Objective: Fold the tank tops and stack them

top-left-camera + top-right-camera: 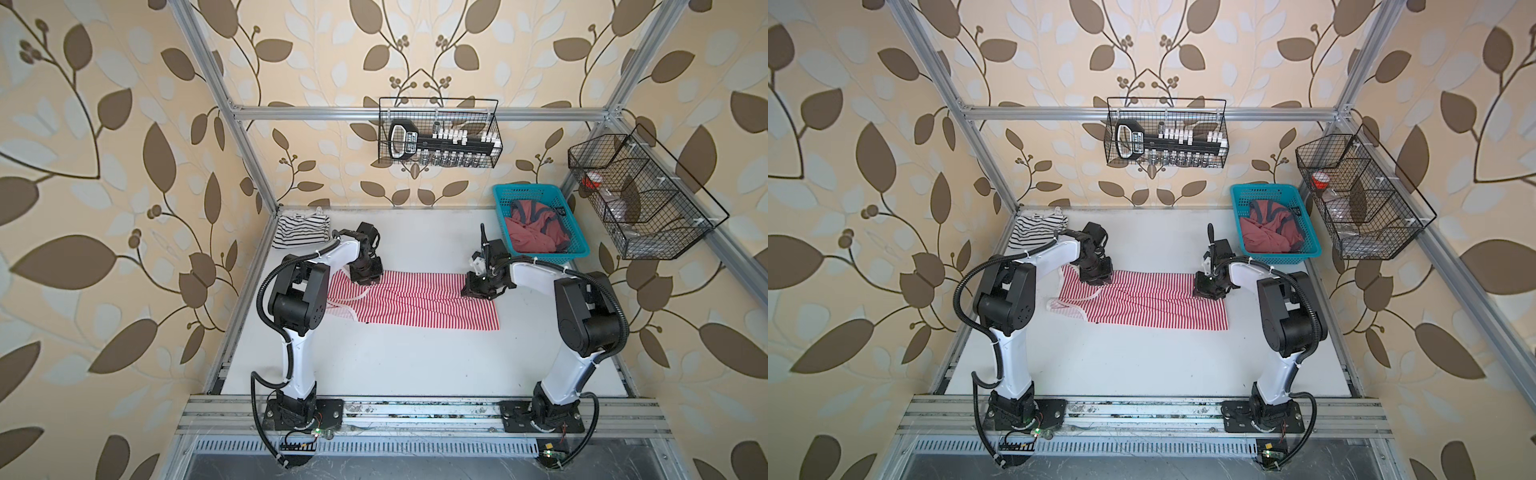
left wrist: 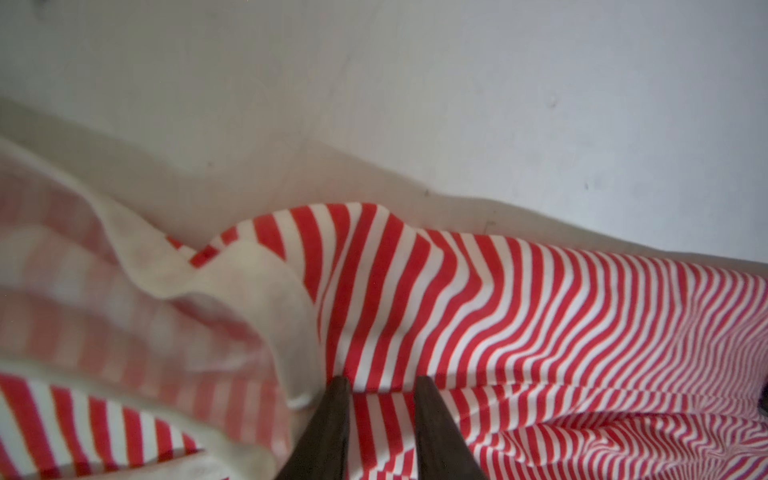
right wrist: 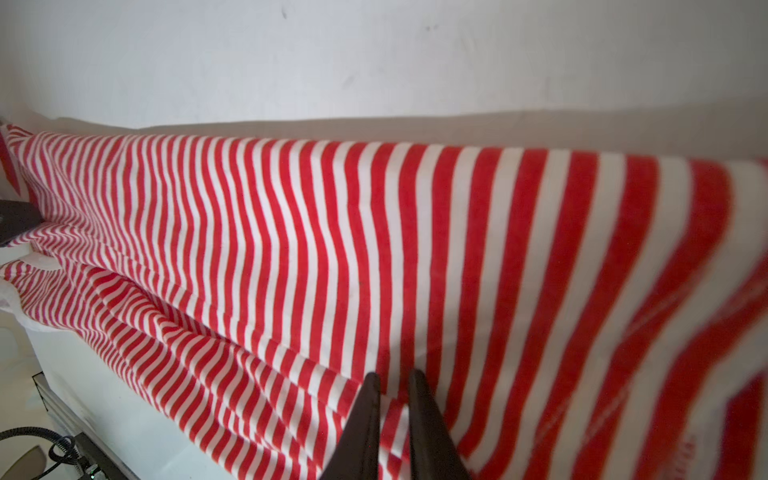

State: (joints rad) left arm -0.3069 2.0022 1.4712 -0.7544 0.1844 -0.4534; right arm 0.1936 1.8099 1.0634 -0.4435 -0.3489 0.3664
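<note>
The red-striped tank top [image 1: 415, 301] [image 1: 1142, 305] lies stretched out flat across the middle of the white table, straps at its left end. My left gripper [image 1: 365, 279] [image 1: 1096, 279] presses down on its far edge near the straps. In the left wrist view that gripper [image 2: 382, 380] stands narrowly open, with a fold of the striped cloth [image 2: 540, 311] lying flat in the gap. My right gripper [image 1: 478, 293] [image 1: 1208, 293] is at the far right corner. Seen from the right wrist, this gripper [image 3: 395, 374] stands slightly open on the cloth [image 3: 332, 232]. The black-striped tank top [image 1: 301, 230] [image 1: 1036, 230] sits folded in the far left corner.
A teal basket [image 1: 548, 254] [image 1: 1283, 257] holding pink cloth [image 1: 536, 235] stands at the far right, close behind my right arm. A wire basket [image 1: 440, 133] with tools hangs on the back wall. Another wire basket [image 1: 640, 199] hangs on the right wall.
</note>
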